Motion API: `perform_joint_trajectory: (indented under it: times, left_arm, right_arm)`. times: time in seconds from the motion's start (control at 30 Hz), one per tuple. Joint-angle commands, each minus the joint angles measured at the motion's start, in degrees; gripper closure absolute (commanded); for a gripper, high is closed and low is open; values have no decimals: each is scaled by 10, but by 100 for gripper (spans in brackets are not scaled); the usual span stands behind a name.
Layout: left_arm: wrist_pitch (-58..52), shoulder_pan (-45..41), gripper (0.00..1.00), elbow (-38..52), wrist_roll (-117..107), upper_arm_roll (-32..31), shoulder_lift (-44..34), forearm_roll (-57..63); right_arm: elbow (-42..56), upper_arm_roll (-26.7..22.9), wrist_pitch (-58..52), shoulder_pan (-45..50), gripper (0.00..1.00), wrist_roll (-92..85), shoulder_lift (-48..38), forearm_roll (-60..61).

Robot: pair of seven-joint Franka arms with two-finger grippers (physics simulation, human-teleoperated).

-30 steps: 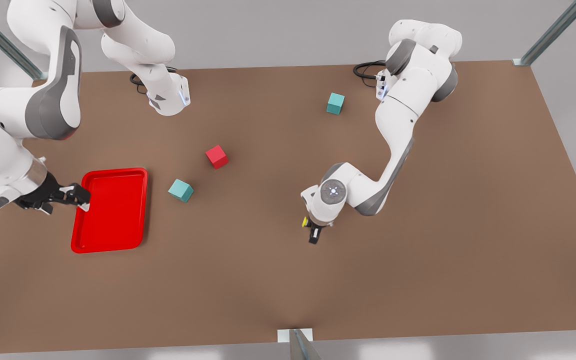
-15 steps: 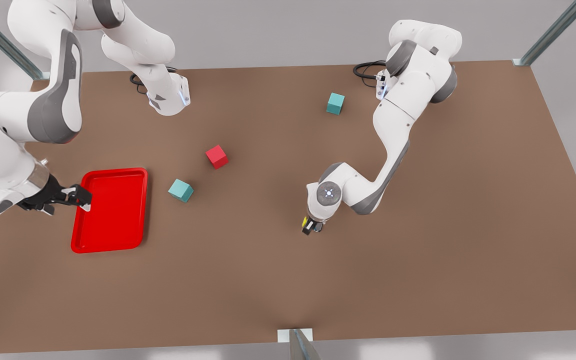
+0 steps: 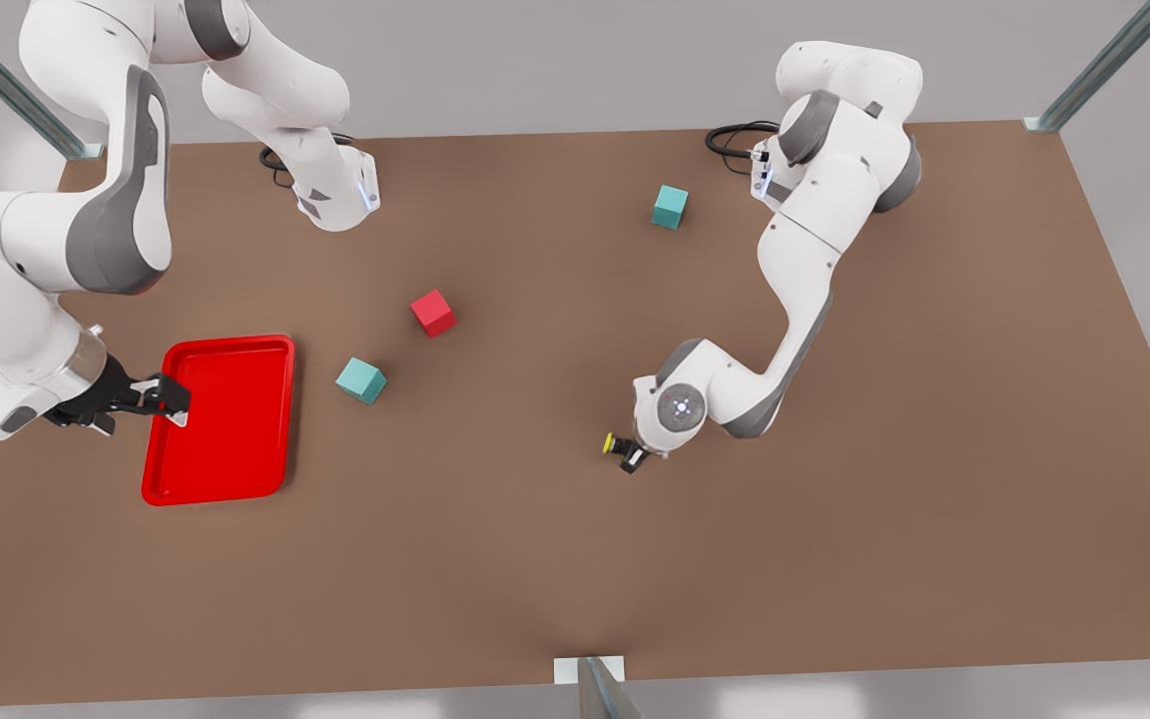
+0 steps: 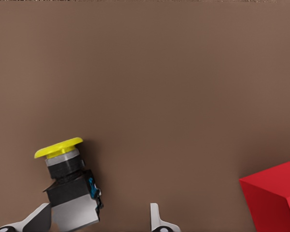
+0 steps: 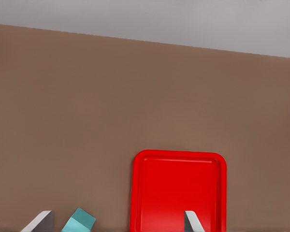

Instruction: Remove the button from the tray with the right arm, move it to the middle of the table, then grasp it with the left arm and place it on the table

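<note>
Resting on the surface (image 3: 835,559) near its middle, the button (image 3: 619,446) lies just beside the left gripper (image 3: 637,457), which hangs low over it on the front view's right. In the left wrist view the button (image 4: 66,183) leans against one of the fingers (image 4: 36,220) while the other stands well apart, so the fingers are spread and the hold looks let go, though whether the body sits flat cannot be told. It looks light, hard and stiff; the boxy black body offers flat sides for a firm hold, whereas the round yellow cap would likely slip. The right gripper (image 3: 164,399) waits at the edge of the red tray (image 3: 236,479), its fingers (image 5: 41,221) wide with nothing between them. No brand, label or writing can be read anywhere.
</note>
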Motion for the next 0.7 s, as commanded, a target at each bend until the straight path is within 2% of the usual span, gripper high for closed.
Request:
perform_joint_trajectory:
  times: [0.0, 0.33, 0.67]
  left_arm:
    - [4, 0, 1, 0, 10, -1, -1, -10]
    - [12, 1, 1, 0, -18, -1, 7, -59]
    - [13, 5, 1, 5, -25, 1, 1, -52]
  right_arm:
    - [0, 0, 2, 0, 0, -4, 0, 0]
    - [0, 1, 1, -4, 0, -5, 9, -10]
    - [3, 1, 1, -2, 0, -5, 10, -9]
